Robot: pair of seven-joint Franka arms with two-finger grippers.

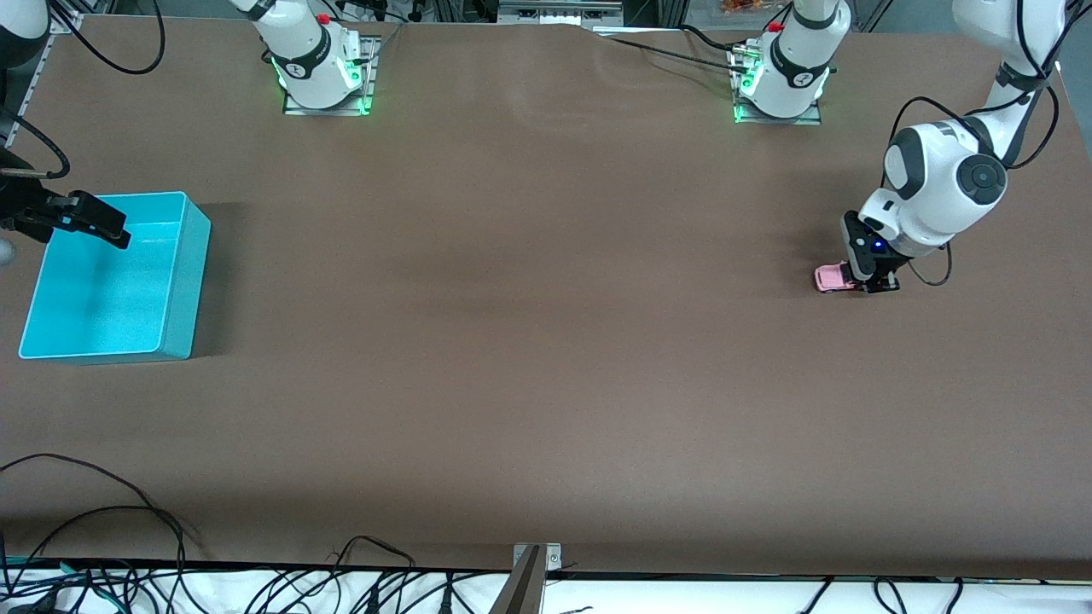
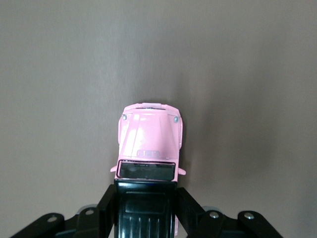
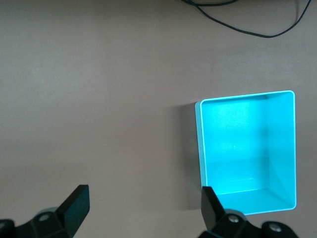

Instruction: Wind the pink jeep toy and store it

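Clamped on the black rear roof of the pink jeep toy (image 2: 150, 144), the left gripper (image 1: 870, 277) sits low at the left arm's end of the table (image 1: 529, 358), with the jeep at or barely off the tabletop and its pink hood sticking out past the fingers (image 2: 109, 206). That hold covers only the back half, so the chief risk, as I judge it, is the jeep pivoting or slipping out if it is dragged hard to wind it, or wheels skidding on the smooth brown cover instead of turning. Another risk is the long carry to the teal bin (image 1: 183, 281), which stands well apart at the right arm's end. Its floor shows bare, with nothing inside. Over that bin's rim the right gripper (image 1: 90, 220) waits, fingers (image 3: 75, 203) spread wide and holding nothing.
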